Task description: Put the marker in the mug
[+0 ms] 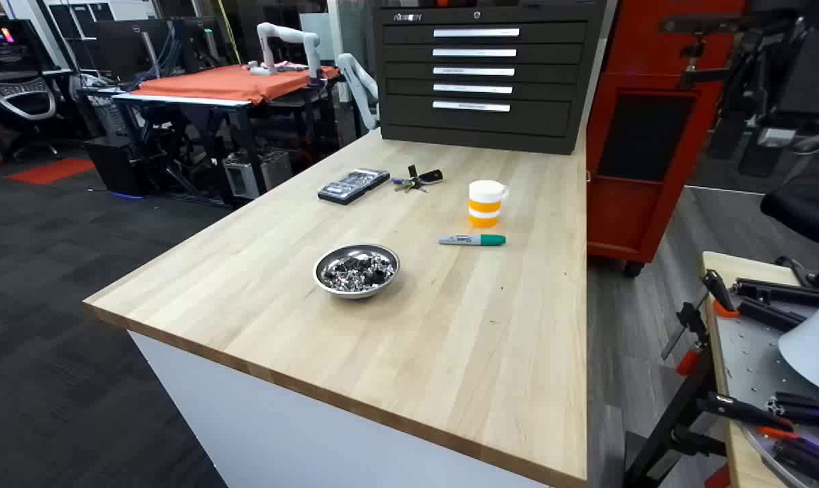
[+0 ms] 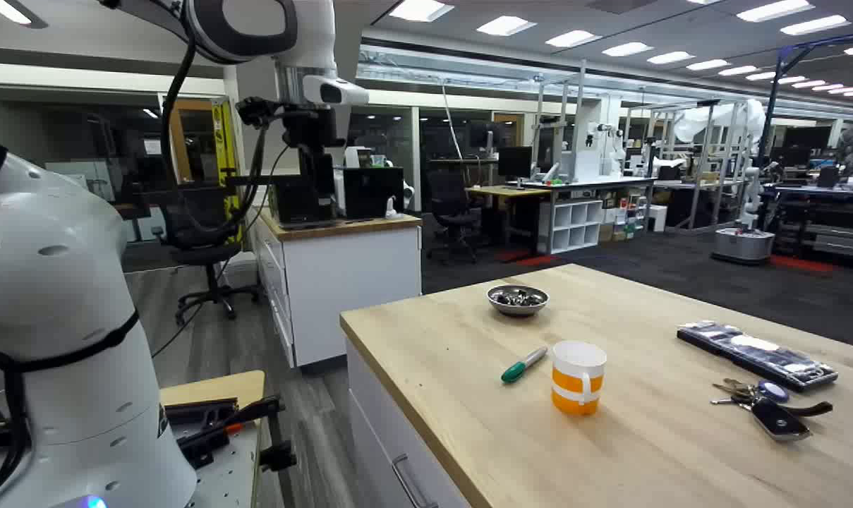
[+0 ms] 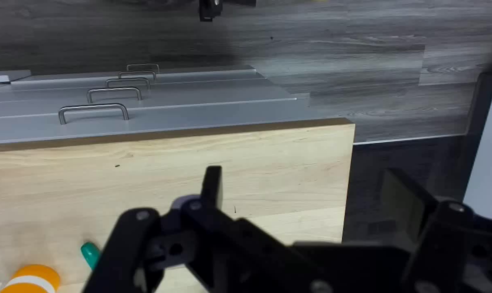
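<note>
Here's the gripper (image 3: pixel 309 199) in the wrist view, jaws spread wide across the lower half of the frame, the table (image 3: pixel 294 162) and its edge showing through the gap. Cut to an exterior view: the white arm (image 2: pixel 45 282) fills the left side, its wrist and the gripper hanging dark at upper left, well apart from everything on the table.

And the marker (image 1: pixel 472 240)? In an exterior view it's lying flat, a little right of centre, teal-green cap to the right, grey barrel to the left. Just beside it, slightly higher in the frame, the mug (image 1: pixel 484 203) stands upright, white up top, orange and white bands below, handle at the right. A strip of bare wood runs between the two. Wrist view gives us only some green cap, lower left, the gripper covering the rest, with part of the mug down in the corner.

Over to the metal bowl (image 1: pixel 356 295), lower and left of the marker in an exterior view, a heap of small shiny and dark pieces (image 1: pixel 360 271) inside. Higher in that frame, a flat dark case (image 1: pixel 355 185), keys (image 1: pixel 417 181) just to its right, and at the top a dark drawer chest (image 1: pixel 409 88) standing on the table.
</note>
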Robot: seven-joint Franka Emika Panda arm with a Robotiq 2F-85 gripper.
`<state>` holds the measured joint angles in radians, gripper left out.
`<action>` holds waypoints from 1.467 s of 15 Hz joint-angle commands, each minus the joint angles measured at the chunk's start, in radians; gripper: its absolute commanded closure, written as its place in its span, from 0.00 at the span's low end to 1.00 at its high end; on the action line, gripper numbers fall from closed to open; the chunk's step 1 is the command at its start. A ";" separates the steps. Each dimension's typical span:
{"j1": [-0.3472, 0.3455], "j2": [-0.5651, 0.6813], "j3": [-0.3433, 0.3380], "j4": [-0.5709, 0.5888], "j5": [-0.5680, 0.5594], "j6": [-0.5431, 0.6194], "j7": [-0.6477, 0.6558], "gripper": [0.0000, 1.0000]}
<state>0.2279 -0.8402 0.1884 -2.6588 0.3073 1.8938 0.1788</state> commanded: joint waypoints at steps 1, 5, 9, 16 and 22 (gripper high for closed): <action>-0.010 -0.001 0.007 0.002 0.005 -0.004 -0.006 0.00; -0.010 -0.001 0.007 0.002 0.005 -0.004 -0.006 0.00; -0.017 0.004 0.012 0.002 -0.012 0.000 -0.007 0.00; -0.063 0.074 0.011 -0.001 -0.178 0.077 -0.078 0.00; -0.086 0.191 -0.029 0.010 -0.305 0.245 -0.171 0.00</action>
<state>0.1553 -0.7088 0.1837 -2.6592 0.0506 2.0687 0.0629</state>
